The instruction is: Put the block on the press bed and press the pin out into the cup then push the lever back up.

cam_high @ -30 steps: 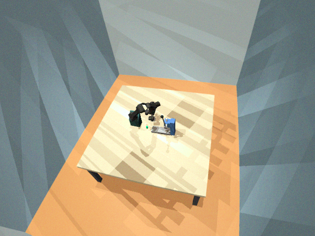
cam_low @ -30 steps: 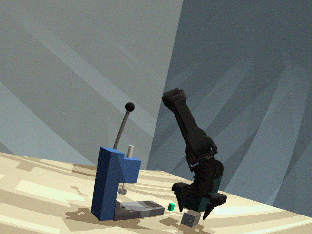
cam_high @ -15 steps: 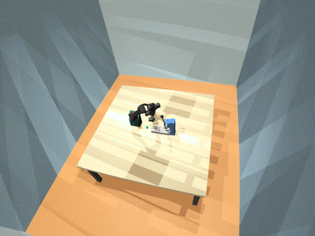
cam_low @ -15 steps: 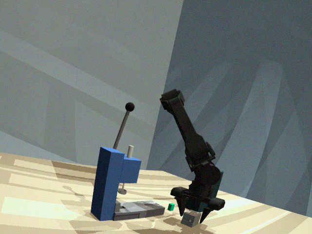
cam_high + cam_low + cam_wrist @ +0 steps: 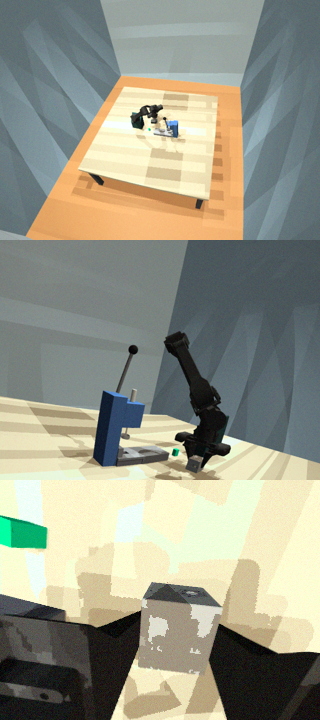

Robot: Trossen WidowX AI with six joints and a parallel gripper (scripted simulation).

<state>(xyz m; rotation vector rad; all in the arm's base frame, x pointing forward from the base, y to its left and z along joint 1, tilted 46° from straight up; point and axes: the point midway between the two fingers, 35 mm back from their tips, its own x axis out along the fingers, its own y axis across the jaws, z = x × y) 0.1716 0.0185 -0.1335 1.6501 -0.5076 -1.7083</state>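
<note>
From my station I have the black parallel-jaw gripper (image 5: 154,120) (image 5: 195,459) (image 5: 174,619) closed around the small grey square-edged block (image 5: 194,464) (image 5: 179,636), which sits low at the table, well apart from the blue upright press (image 5: 175,128) (image 5: 104,431). I expect it to handle as stiff, fairly heavy for its size and perhaps slick, hardly fragile; I'd keep hold of two opposite flat sides, leaving the round mark on its face uncovered. I count one block, one press, one black-knobbed lever (image 5: 164,118) (image 5: 125,371) and one green cuboid (image 5: 149,129) (image 5: 175,452) (image 5: 22,533).
</note>
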